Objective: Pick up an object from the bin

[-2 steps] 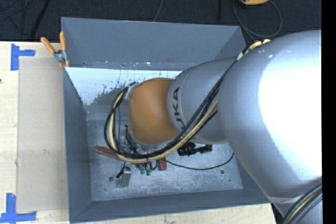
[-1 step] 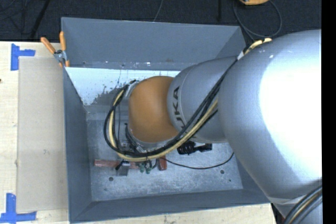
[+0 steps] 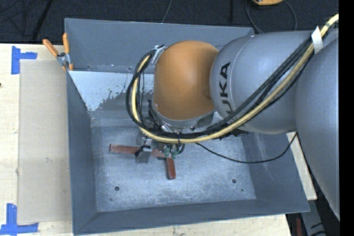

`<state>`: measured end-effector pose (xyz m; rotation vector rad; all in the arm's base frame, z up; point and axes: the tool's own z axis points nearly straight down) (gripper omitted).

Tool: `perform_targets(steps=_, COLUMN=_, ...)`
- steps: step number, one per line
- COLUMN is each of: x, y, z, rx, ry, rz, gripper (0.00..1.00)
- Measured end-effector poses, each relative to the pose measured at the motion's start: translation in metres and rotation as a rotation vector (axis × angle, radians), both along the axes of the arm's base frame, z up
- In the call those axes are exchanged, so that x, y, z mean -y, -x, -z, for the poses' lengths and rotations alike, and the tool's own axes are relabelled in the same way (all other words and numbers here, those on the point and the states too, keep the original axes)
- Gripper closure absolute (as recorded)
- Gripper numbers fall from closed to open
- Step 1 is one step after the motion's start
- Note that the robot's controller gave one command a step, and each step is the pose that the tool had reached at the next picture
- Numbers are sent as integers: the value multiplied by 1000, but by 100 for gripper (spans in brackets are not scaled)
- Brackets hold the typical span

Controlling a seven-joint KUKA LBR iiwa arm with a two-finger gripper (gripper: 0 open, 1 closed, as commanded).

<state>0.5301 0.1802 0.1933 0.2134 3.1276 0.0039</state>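
My gripper (image 3: pixel 156 154) is down near the bin floor, just left of the middle, under the arm's orange dome. Its two fingertips stand apart, a grey one (image 3: pixel 143 156) on the left and a darker one (image 3: pixel 168 154) on the right. A flat brown strip (image 3: pixel 124 148) lies on the floor, running on to the right past the left fingertip. A second short brown piece (image 3: pixel 171 168) points toward the front from below the right fingertip. Whether the two brown pieces join under the gripper is hidden. I cannot see anything clearly gripped between the fingers.
The arm and its looped cables cover the bin's middle and right. Bare grey floor lies to the left and in front of the gripper, with the sloped back wall behind it.
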Motion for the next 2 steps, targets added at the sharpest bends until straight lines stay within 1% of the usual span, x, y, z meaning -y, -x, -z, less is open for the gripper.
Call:
perform_targets(steps=1, x=0, y=-66, z=-4, rx=-2, ry=3, rz=-147, gripper=100)
perform_targets(steps=2, x=0, y=-67, z=-67, rx=2, ry=1, rz=-152, gripper=100)
